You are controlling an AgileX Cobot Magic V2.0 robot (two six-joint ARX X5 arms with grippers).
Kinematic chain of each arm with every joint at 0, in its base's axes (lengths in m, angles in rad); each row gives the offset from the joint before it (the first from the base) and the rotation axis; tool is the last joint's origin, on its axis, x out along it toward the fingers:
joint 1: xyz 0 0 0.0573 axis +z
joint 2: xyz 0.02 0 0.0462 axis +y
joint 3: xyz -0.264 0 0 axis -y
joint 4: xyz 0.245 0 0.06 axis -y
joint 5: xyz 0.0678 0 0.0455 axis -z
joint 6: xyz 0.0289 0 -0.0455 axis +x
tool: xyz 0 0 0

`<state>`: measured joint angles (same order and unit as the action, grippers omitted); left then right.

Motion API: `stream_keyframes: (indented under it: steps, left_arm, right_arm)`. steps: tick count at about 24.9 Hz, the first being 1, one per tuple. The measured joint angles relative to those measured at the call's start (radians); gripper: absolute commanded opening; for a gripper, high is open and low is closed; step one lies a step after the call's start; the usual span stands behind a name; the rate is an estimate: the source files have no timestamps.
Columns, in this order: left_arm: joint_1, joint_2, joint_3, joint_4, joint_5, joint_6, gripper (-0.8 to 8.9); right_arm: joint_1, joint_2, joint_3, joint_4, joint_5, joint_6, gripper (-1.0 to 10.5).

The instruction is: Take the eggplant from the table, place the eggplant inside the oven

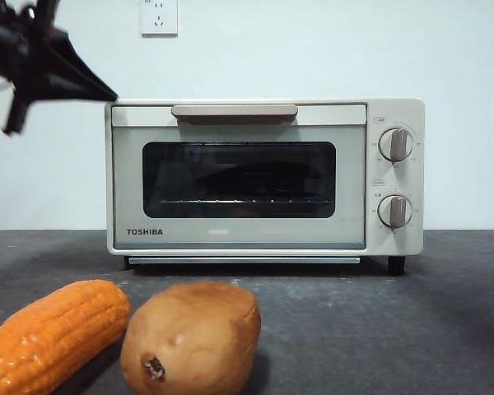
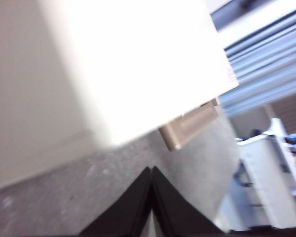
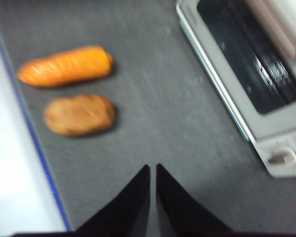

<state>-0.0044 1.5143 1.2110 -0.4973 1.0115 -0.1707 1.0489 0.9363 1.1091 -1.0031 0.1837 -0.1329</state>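
Note:
The eggplant shows in none of the views. The cream-white oven (image 1: 239, 239) stands on the table (image 1: 379, 329) with its dark glass door shut, and I cannot make out anything definite behind the glass. My left gripper (image 1: 99, 90) hangs at the oven's upper left corner, level with its top. In the left wrist view its jaws (image 2: 152, 173) are shut and empty, near the oven's top (image 2: 138, 64) and the beige handle (image 2: 187, 126). My right gripper (image 3: 153, 170) is shut and empty, high over the table (image 3: 163, 98), in front of the oven (image 3: 266, 123).
An orange corn cob (image 1: 49, 337) and a brown potato (image 1: 189, 337) lie side by side at the front left of the table, also seen as the corn cob (image 3: 64, 65) and potato (image 3: 79, 114). The table's blue-edged border (image 3: 39, 158) runs close beside them.

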Motion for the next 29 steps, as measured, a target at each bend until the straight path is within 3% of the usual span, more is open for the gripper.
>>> stream_keyframes:
  steps: [3, 7, 11, 13, 15, 18, 24, 29]
  left_arm:
    - [-0.023, -0.103, 0.0, -0.101, -0.146, 0.05, 0.04]
    - [-0.083, -0.25, -0.001, -0.222, -0.425, 0.135, 0.04]
    - [-0.196, -0.47, -0.096, -0.167, -0.699, 0.164, 0.04]
    - [-0.248, -0.585, -0.201, -0.086, -0.792, 0.145, 0.04]
    - [-0.287, -0.699, -0.332, 0.0, -0.876, 0.117, 0.04]
    - [-0.323, -0.821, -0.488, 0.055, -0.925, 0.099, 0.04]
    - [-0.361, -0.991, -0.705, 0.149, -1.005, 0.055, 0.04]
    - [-0.371, -1.068, -0.78, 0.158, -1.013, -0.026, 0.04]
  right_arm:
    - [-0.045, 0.0, -0.084, 0.074, 0.043, 0.002, 0.0]
    - [-0.135, 0.0, -0.163, 0.187, 0.079, 0.025, 0.0]
    - [-0.306, -0.02, -0.21, 0.311, 0.077, 0.075, 0.0]
    - [-0.401, -0.042, -0.232, 0.371, 0.026, 0.087, 0.0]
    - [-0.488, -0.076, -0.269, 0.448, -0.077, 0.09, 0.0]
    - [-0.584, -0.135, -0.348, 0.536, -0.2, 0.091, 0.0]
    - [-0.696, -0.24, -0.544, 0.737, -0.339, 0.111, 0.0]
    - [-0.721, -0.282, -0.667, 0.84, -0.306, 0.14, 0.0]
